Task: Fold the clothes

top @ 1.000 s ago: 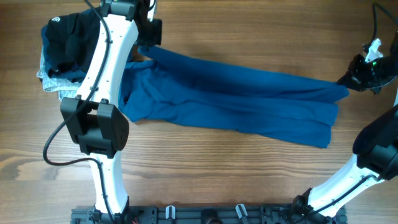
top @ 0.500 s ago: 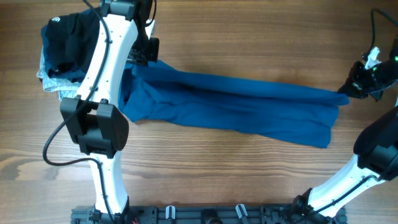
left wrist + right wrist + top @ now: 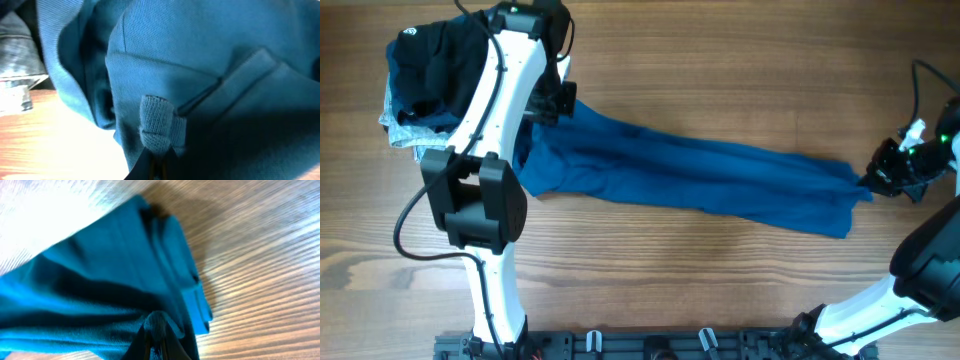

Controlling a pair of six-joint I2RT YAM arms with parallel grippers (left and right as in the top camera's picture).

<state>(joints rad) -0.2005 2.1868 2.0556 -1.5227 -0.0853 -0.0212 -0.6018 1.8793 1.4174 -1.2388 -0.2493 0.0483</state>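
The soft teal knit clothes (image 3: 700,180) are stretched as a long wrinkled band over the wood-grain table (image 3: 720,60); its ends are pinched by the left gripper (image 3: 558,102) and the right gripper (image 3: 872,183).

Clad in glossy white shells along the long links of the left arm (image 3: 505,80) and right arm (image 3: 865,298), with bulky black joint housings (image 3: 475,205) between. Trailed by thin black cables (image 3: 397,240) looping off each arm, and lit by a small green light (image 3: 912,150) near the right wrist. Tipped with dark fingers at the left gripper (image 3: 156,167) and right gripper (image 3: 154,342).
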